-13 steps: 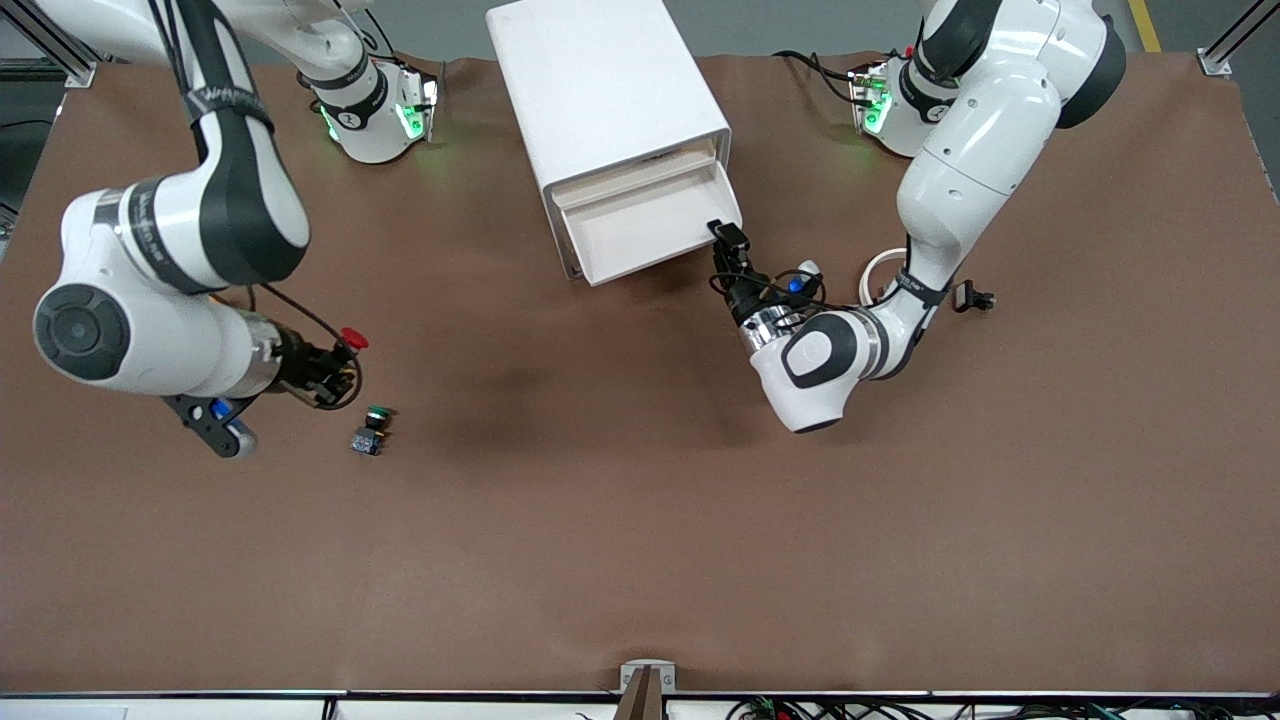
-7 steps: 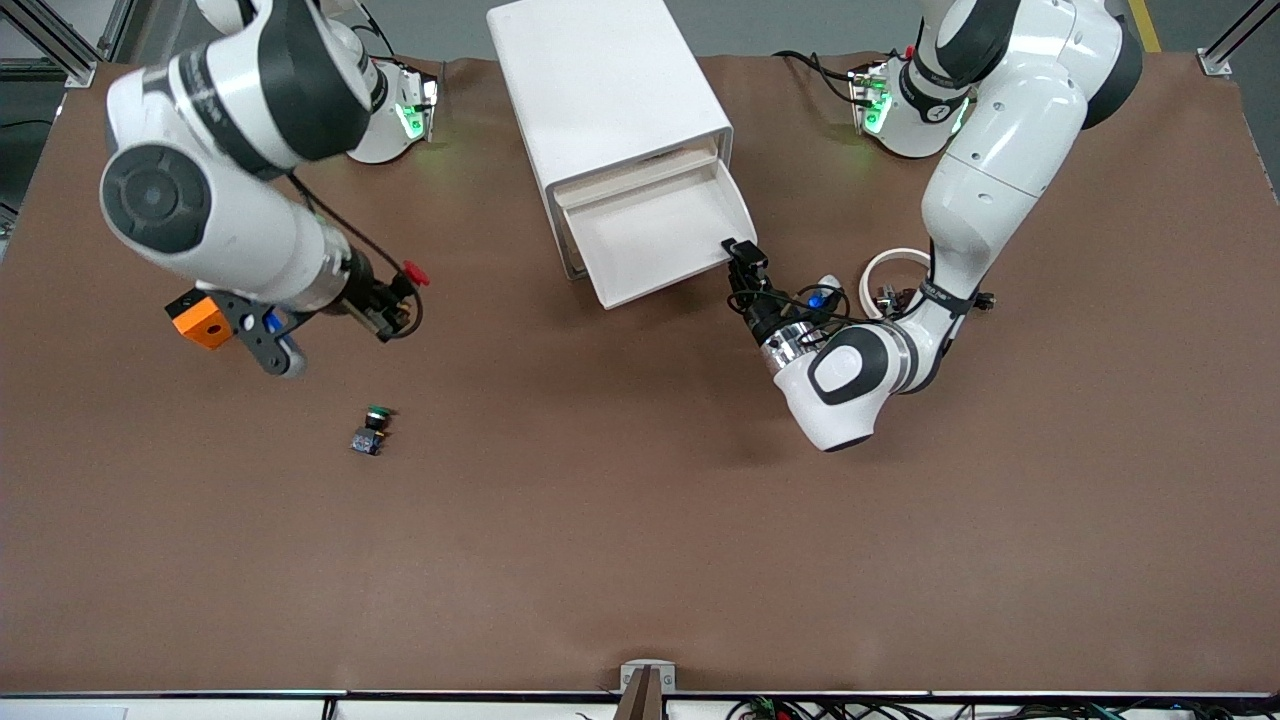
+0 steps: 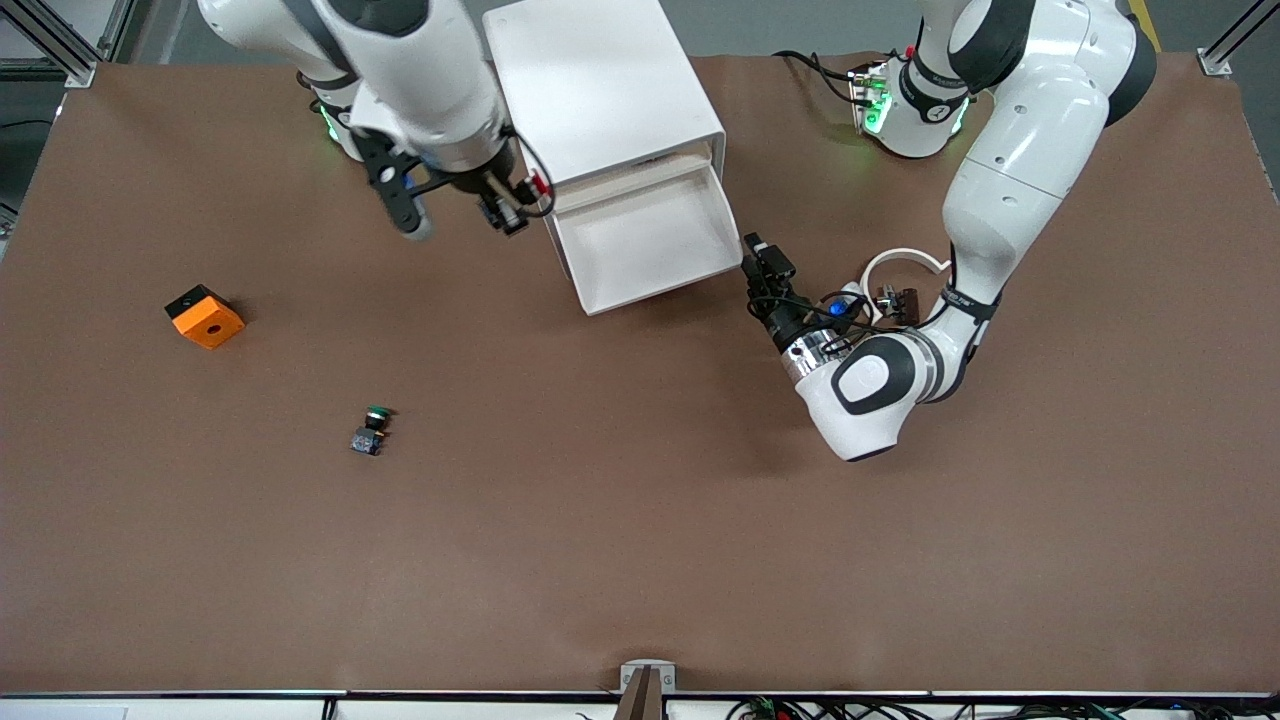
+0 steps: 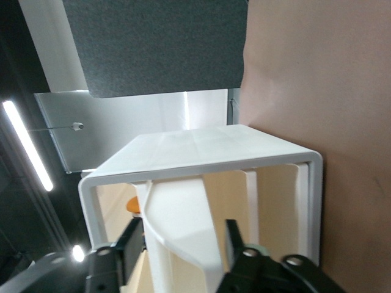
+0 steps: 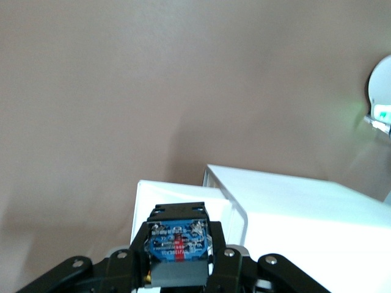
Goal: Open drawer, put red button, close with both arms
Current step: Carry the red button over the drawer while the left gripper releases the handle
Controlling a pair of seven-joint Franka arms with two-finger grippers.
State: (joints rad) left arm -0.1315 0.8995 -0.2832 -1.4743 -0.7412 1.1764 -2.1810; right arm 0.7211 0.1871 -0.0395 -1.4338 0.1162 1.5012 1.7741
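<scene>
The white cabinet [image 3: 600, 90] stands near the robots' bases with its top drawer [image 3: 645, 235] pulled out, and the tray shows nothing inside. My right gripper [image 3: 522, 198] is shut on the red button [image 3: 541, 183], up in the air beside the drawer's edge toward the right arm's end. In the right wrist view, the button's blue underside [image 5: 176, 244] sits between my fingers [image 5: 220, 259], with the cabinet [image 5: 293, 213] ahead. My left gripper [image 3: 765, 265] is at the drawer's front corner. In the left wrist view, its open fingers [image 4: 131, 244] straddle the drawer's front [image 4: 183, 226].
A green-capped button [image 3: 372, 428] lies on the brown table, nearer to the front camera. An orange block [image 3: 205, 315] sits toward the right arm's end. A white ring [image 3: 900, 262] and a small dark part [image 3: 897, 298] lie by the left arm's wrist.
The right arm carried the red button from over the table near the green button to beside the open drawer, uncovering the orange block. The left gripper drew back, and the drawer came out a little farther.
</scene>
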